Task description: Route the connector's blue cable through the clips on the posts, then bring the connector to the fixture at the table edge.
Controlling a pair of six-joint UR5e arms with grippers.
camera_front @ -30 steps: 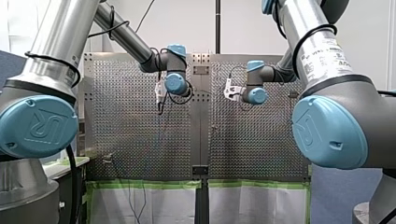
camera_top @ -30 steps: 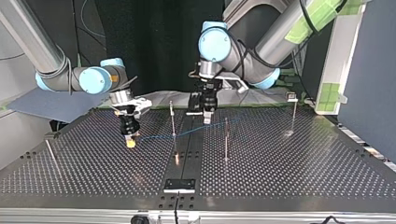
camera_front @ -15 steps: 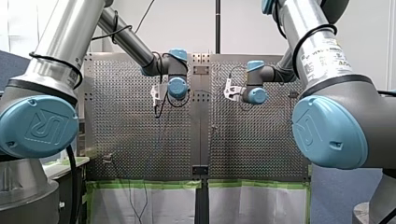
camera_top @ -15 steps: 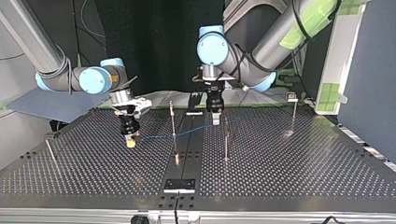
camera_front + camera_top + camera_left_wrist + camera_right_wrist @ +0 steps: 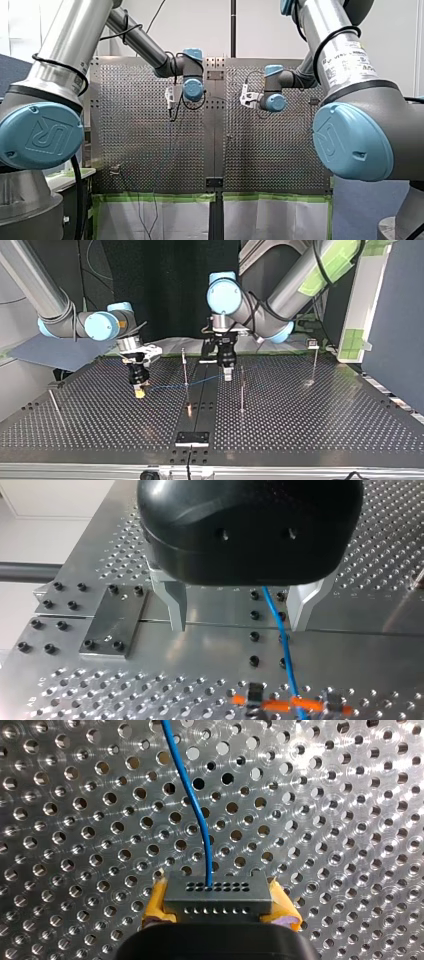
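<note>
Right gripper clamps the connector; left gripper, wide open astride the cable, should centre it before closing, avoiding slack.

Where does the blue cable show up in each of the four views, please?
Front view: I cannot make it out.
Top view: the blue cable stretches from my right gripper past a post to my left gripper.
Left wrist view: the blue cable runs between the open fingers.
Right wrist view: the blue cable leads ahead from the connector held between the yellow pads.
Shared landmark: the perforated table.
</note>
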